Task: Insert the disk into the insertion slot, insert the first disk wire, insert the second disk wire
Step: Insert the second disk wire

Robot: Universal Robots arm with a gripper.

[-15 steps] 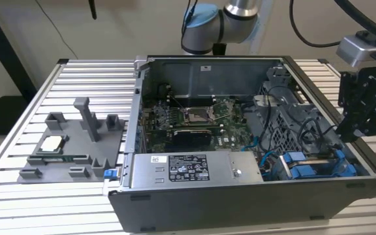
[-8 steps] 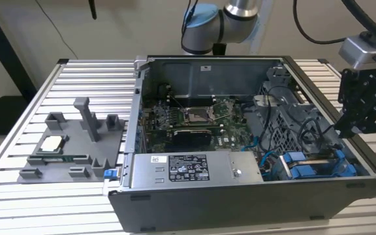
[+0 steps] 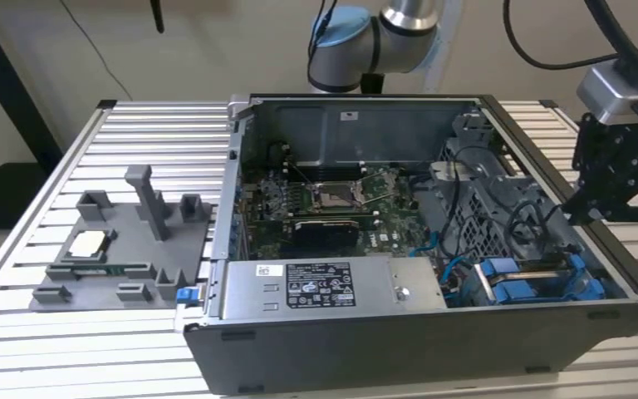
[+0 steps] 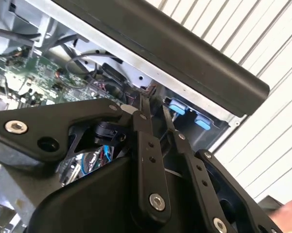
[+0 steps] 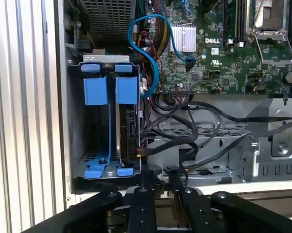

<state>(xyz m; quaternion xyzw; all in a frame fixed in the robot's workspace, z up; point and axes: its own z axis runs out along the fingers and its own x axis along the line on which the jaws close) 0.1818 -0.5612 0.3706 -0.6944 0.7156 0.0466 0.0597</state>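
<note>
The gripper (image 5: 160,178) hung just outside the computer case (image 3: 408,353). Its fingers (image 5: 143,201) were drawn narrow, with a slim gap and nothing between them, poised over the case's rim. Just past that rim lay the insertion slot (image 5: 87,141). The disk (image 5: 130,130) stood edge-on inside it in its blue carrier, so the first step looked done. Black wires (image 5: 170,138) ran up to the disk's near end, touching it or just beside it; whether either was seated could not be made out. The wire steps seemed to be the ones in hand. They would call for a fine pinch on a connector and a square line-up with the disk's end. Farther off sat the motherboard (image 5: 218,53) and, beside the case on the counter (image 3: 130,366), a grey fixture (image 3: 120,249).
</note>
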